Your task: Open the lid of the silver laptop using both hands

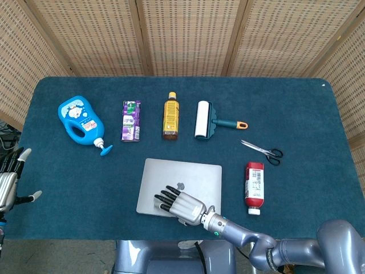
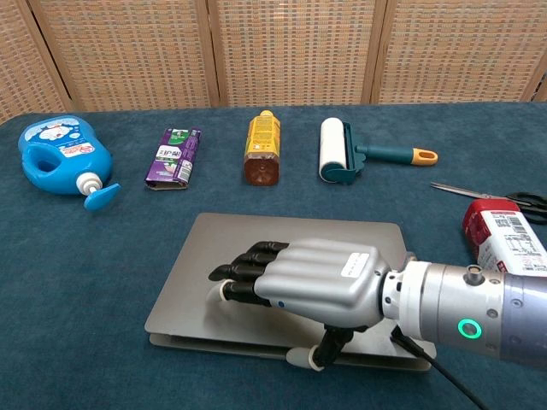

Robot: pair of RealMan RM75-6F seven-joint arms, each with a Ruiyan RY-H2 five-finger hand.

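Observation:
The silver laptop (image 1: 191, 174) (image 2: 282, 239) lies near the table's front edge. Its lid is lifted a little at the front, and in the chest view a thin gap shows above the base. My right hand (image 1: 181, 204) (image 2: 312, 282) lies on the lid with its fingers spread flat on top, while the thumb (image 2: 309, 359) hooks under the lid's front edge. Off the table's left side, my left hand (image 1: 8, 182) is seen only in the head view. It holds nothing, its fingers are apart, and it is far from the laptop.
A row lies behind the laptop: blue detergent bottle (image 1: 80, 121), purple packet (image 1: 130, 120), amber bottle (image 1: 170, 116), lint roller (image 1: 208, 120). Scissors (image 1: 262, 152) and a red-and-white bottle (image 1: 254, 187) lie to the laptop's right.

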